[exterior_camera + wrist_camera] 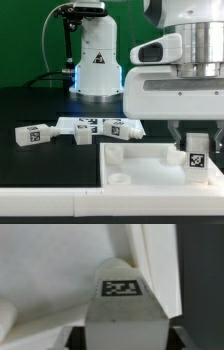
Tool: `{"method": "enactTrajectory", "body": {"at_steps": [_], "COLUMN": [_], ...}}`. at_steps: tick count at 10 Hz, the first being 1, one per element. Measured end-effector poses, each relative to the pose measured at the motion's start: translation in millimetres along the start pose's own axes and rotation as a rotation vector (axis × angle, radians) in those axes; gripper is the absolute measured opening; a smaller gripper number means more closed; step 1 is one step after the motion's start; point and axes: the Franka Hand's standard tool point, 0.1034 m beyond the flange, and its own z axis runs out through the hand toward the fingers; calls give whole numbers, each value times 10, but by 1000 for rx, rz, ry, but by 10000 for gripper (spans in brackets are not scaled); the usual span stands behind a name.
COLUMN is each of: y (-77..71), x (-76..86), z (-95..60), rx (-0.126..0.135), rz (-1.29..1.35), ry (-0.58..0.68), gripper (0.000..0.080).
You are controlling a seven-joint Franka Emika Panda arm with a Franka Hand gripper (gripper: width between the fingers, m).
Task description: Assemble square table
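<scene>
The square table's white top (150, 170) lies in the lower right of the exterior view, with a raised rim and a round socket (118, 180). A stubby white leg (197, 150) with a black-and-white tag stands upright on it near the right rim. My gripper (197, 143) comes down over this leg, one finger on each side. In the wrist view the tagged leg (122, 297) fills the space between the dark finger pads (76, 337), which lie against its sides. The gripper (122, 341) is shut on it. The top's rim (158, 263) runs just beside the leg.
Three more tagged white legs lie on the black table left of the top: one apart (30, 135), two close together (85, 127) (120, 128). The robot base (95, 60) stands behind them. A long white rail (50, 205) runs along the front.
</scene>
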Motion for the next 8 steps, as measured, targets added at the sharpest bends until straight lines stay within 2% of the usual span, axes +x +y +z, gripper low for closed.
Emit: {"method": "enactTrajectory", "body": {"at_steps": [1, 3, 5, 6, 8], "y": [11, 38, 47, 53, 53], "x": [2, -11, -35, -60, -67], "z": [-1, 11, 15, 10, 10], "rx": [-6, -2, 28, 37, 40], "rz": [149, 504, 871, 937, 1044], "ry": [-1, -11, -14, 1, -12], "gripper": [286, 286, 288, 288, 288]}}
